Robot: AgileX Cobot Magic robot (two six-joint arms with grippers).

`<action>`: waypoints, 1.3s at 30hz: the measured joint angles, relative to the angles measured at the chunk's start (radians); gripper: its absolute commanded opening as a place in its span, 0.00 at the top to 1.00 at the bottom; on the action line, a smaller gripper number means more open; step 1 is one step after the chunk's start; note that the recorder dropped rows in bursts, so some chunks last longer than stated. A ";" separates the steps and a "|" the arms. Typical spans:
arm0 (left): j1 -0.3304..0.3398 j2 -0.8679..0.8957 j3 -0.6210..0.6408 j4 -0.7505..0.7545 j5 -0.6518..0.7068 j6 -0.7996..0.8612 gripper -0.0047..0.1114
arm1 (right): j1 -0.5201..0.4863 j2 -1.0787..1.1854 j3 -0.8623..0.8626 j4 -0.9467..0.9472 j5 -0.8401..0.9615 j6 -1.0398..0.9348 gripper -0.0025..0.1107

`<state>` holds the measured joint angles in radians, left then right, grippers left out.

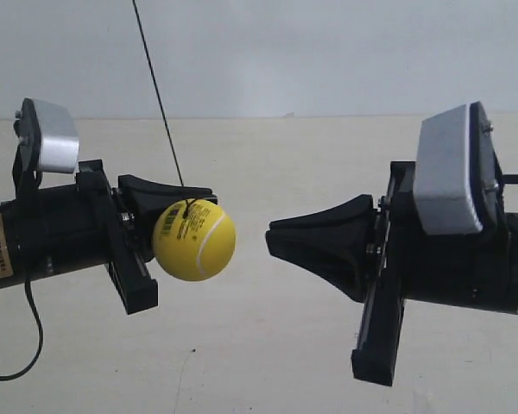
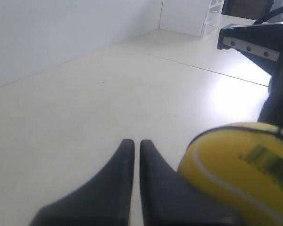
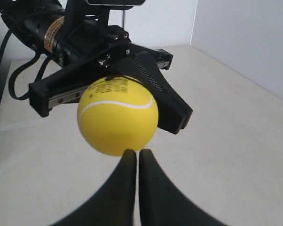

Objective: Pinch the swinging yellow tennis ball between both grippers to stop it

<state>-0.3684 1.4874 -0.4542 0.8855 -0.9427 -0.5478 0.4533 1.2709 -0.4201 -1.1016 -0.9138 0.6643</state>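
The ball [image 1: 194,240] hangs on its string [image 1: 160,103] against the side of the left gripper [image 2: 133,143], whose fingers are pressed together. The right gripper [image 3: 133,153], also closed on nothing, points at the ball across a gap and likely has farther to travel.

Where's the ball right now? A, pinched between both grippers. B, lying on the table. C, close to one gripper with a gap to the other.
C: the ball hangs by the left gripper, with a clear gap to the right gripper in the exterior view.
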 measured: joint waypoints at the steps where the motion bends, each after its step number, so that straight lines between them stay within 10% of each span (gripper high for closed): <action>1: 0.000 0.000 0.000 0.003 0.000 0.000 0.92 | 0.015 0.000 -0.002 0.003 0.012 -0.003 0.98; 39: 0.000 -0.239 0.055 0.124 0.210 -0.097 0.92 | 0.105 0.000 -0.008 0.063 0.086 -0.035 0.98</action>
<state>-0.3684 1.2482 -0.3992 1.0092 -0.7324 -0.6451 0.5586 1.2709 -0.4277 -1.0387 -0.8278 0.6292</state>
